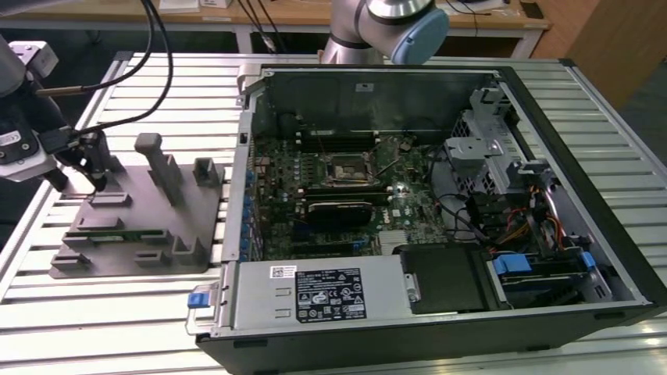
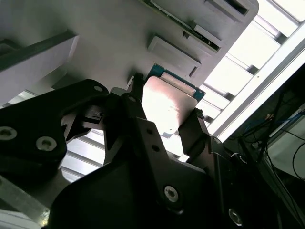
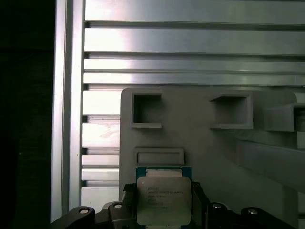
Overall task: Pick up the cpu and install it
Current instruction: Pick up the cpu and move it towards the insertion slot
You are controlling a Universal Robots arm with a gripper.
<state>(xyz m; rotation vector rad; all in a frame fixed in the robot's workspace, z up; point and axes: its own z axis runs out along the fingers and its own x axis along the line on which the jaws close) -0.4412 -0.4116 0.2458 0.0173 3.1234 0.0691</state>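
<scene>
Two fingers (image 2: 190, 131) of the gripper (image 3: 163, 207) are seen closed narrowly on opposite edges of the cpu (image 3: 163, 196), which sits near the edge of the tray (image 3: 214, 157). It should be kept level and lifted straight, so no corner is caught.

A slatted metal desk (image 1: 125, 312) carried two things. A grey tray (image 1: 203, 219) with upright posts lay towards the exterior view's left. An open computer case (image 1: 417, 332) lay on its side just beside it.
</scene>
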